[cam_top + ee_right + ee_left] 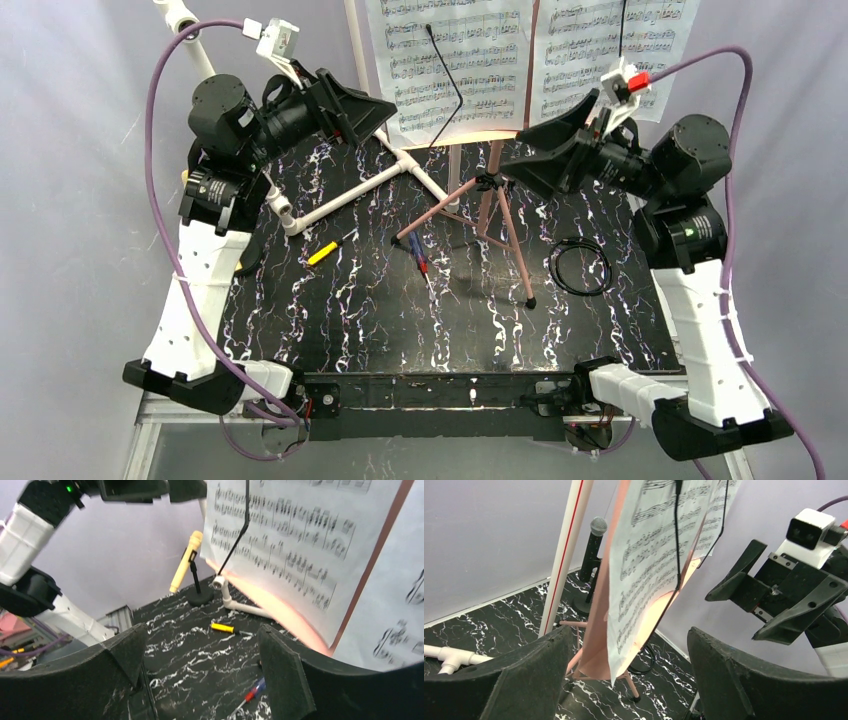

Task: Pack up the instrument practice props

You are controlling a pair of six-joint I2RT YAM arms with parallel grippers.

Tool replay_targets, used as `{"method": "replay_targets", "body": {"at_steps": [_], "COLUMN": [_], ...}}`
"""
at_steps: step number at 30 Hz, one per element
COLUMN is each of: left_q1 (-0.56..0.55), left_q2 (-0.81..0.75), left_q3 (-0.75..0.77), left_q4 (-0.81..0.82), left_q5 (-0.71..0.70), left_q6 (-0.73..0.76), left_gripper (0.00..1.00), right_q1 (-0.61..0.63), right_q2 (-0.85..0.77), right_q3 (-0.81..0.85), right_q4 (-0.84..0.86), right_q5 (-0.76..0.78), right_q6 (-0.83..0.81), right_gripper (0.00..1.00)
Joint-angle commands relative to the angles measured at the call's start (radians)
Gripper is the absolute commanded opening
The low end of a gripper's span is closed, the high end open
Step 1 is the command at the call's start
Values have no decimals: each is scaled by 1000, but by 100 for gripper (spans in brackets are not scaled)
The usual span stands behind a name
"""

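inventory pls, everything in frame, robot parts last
sheet-music pages: 2, white, on the board at the far middle
music board: 1, pink, on copper tripod legs
yellow microphone: 1, far left, on a pole
black microphone: 1, grey head, behind the board
mic poles: 2, black, round bases, one per microphone
pipe frame: 1, white, far left
yellow screwdriver: 1, left of centre
red-and-blue screwdriver: 1, centre
cable coil: 1, black, right
table: 1, black marbled
arms: 2, black and white
left pincer: open, empty
right pincer: open, empty
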Motion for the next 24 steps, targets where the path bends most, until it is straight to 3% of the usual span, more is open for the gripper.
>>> {"method": "replay_targets", "body": {"at_steps": [1, 8, 15, 24], "left_q1": [-9, -13, -16, -16], "left_q2": [14, 25, 30, 76], "left_q3": [40, 46, 84, 163], "left_q4": [3, 3, 11, 4], "left_q5": [-18, -23, -33, -41], "left_q6": [-5, -12, -8, 5], "left_gripper": [81, 78, 74, 68], "right_q1": [-3, 23, 132, 267], "right_q2": [64, 163, 272, 359], "right_q3": [98, 223, 341, 446], "right_q4": [161, 188, 199, 95], "right_q5": [28, 124, 209, 359], "right_q6": [143, 181, 188, 67], "right_gripper": [87, 83, 77, 70]}}
